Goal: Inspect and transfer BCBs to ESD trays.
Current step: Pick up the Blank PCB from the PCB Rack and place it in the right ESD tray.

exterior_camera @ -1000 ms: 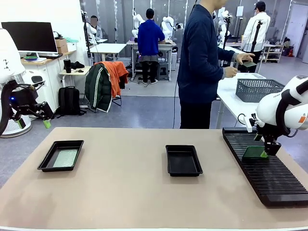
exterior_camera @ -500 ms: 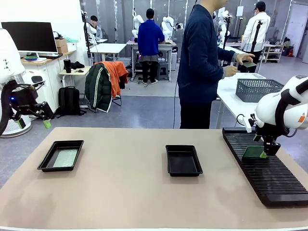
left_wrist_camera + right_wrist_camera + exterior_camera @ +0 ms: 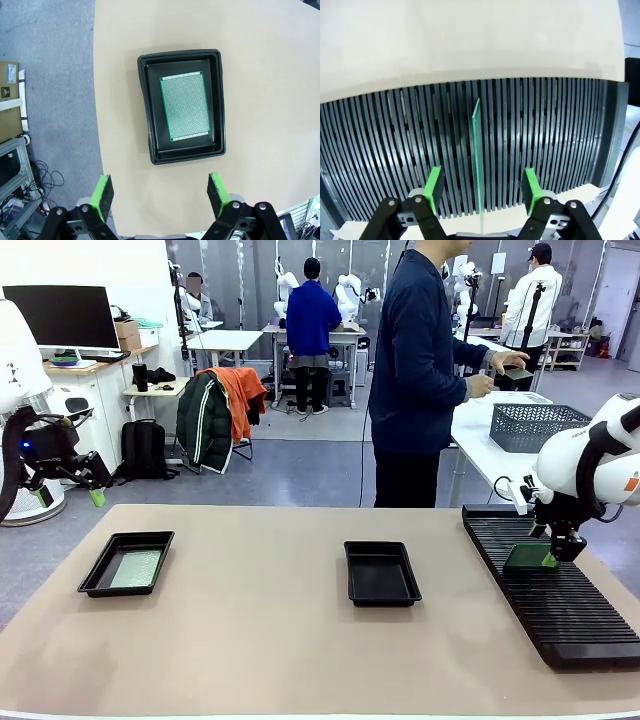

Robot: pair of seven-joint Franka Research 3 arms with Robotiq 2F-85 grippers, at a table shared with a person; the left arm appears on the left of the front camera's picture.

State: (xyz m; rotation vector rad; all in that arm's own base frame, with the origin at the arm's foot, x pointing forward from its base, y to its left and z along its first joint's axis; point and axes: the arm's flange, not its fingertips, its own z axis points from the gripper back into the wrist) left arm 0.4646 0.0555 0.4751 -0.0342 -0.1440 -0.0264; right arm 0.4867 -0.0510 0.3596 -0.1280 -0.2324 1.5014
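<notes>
BCB (image 3: 477,150) on edge in rack (image 3: 560,125); basket (image 3: 535,425) beyond

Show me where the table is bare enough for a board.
Widest bare patch: between the left tray, which holds a board, and the empty middle tray. The strip along the near table edge is free. Narrower gap between middle tray and rack. Crowded at the rack, where the right hand straddles an upright board.

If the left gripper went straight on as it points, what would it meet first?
Probably the BCB lying in the ESD tray; the open left gripper points at it, depth unclear.
</notes>
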